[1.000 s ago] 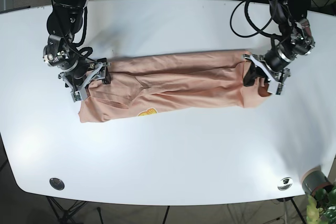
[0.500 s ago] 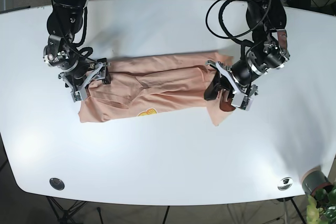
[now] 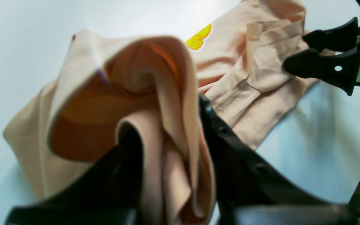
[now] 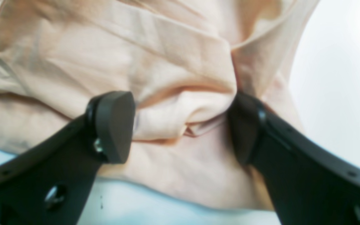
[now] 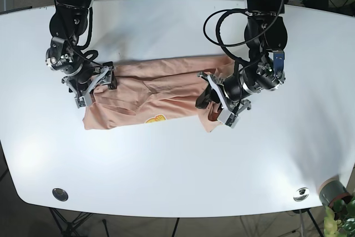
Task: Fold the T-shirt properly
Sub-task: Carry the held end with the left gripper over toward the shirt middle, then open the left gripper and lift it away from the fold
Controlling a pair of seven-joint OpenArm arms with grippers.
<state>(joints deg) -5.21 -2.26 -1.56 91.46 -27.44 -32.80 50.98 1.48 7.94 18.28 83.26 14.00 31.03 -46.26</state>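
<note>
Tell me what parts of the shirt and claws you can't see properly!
- Left wrist view: the left claw is blurred, and the T-shirt bunched in it hides its tips.
- Right wrist view: the shirt runs past the top edge.
- Base view: the yellow print is too small to read.

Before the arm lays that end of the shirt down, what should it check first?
1. Left gripper holds cloth: ok, shut on the peach T-shirt, fabric bunched between its fingers.
2. Right gripper pins the far end: ok, jaws part open, resting on it.
3. Carried end lined up with the pinned end: not yet, still well short of it.
4. Fabric smooth: not ok, wrinkled and bunched.
5. Yellow print uncovered: ok, visible.
6. White table free beside the shirt: ok.
</note>
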